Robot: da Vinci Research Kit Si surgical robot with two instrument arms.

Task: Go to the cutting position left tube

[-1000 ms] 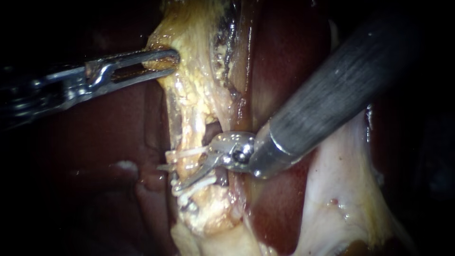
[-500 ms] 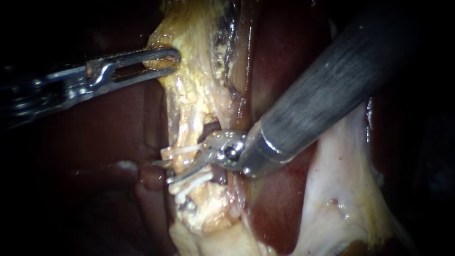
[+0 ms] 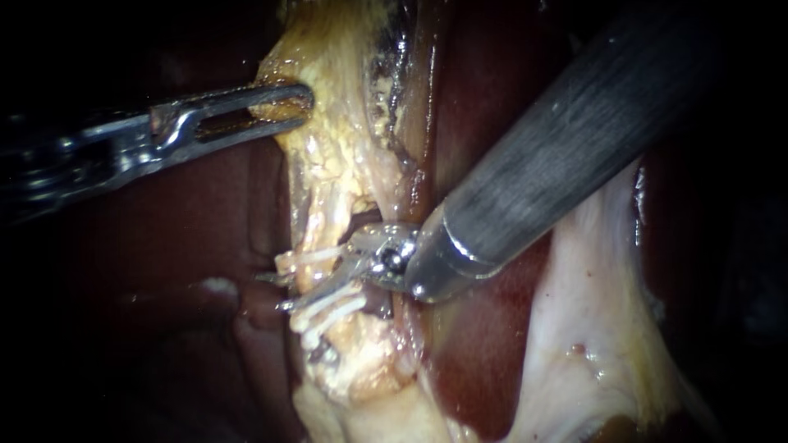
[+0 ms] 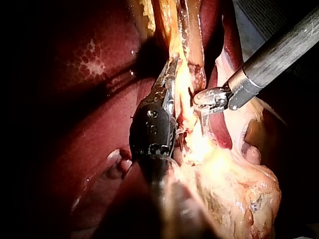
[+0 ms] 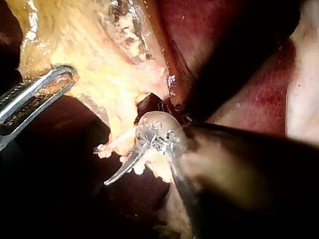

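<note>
Endoscope view shows the right instrument [image 3: 275, 292] pushed further in than a second ago, jaws open astride the left tube [image 3: 316, 238] between its clips [image 3: 332, 312]. Left wrist view shows the left instrument [image 4: 169, 69] clamped on yellow tissue [image 4: 183, 94]; cutting position looks about reached.

Left instrument [image 3: 300, 108]: thin shaft comes in from the left, nearly level, rising a little toward its tip.
Left jaws: long and slotted, closed from both sides on the edge of the yellow tissue [image 3: 328, 156].
Right instrument [image 3: 272, 293]: thick dark shaft slants down from the upper right, its metal wrist joint at the end.
Right jaws: two thin curved blades, parted with a gap between them, pointing left.
</note>
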